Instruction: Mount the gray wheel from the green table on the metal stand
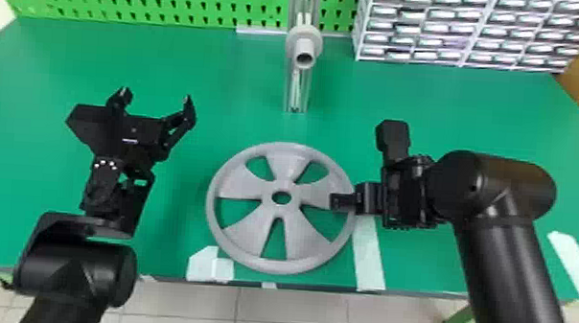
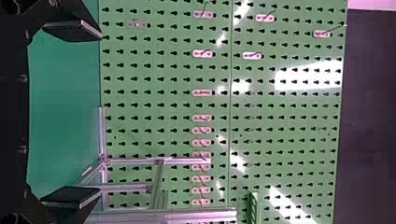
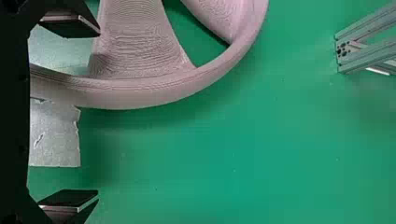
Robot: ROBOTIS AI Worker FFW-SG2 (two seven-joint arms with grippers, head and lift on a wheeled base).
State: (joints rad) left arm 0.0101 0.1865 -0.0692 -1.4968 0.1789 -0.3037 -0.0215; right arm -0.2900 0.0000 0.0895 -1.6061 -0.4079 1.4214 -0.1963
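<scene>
Matt plastic wheel (image 1: 248, 228) w/ fine ridges; satin metal stand (image 3: 369, 28); smooth tbl. (image 1: 165, 60)

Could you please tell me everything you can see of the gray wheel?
The gray wheel has a round rim, five broad spokes and a central hub hole. Its finely ridged surface looks like printed plastic. It lies flat on the green table, in front of the metal stand. The open right claw overhangs its right edge; I cannot tell if they touch.

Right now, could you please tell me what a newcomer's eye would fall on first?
Probably the large gray wheel, lying flat on the green table in front of the metal stand. Next, perhaps the right pincer, open at the wheel's right rim, and the left pincer, open to the wheel's left.
</scene>
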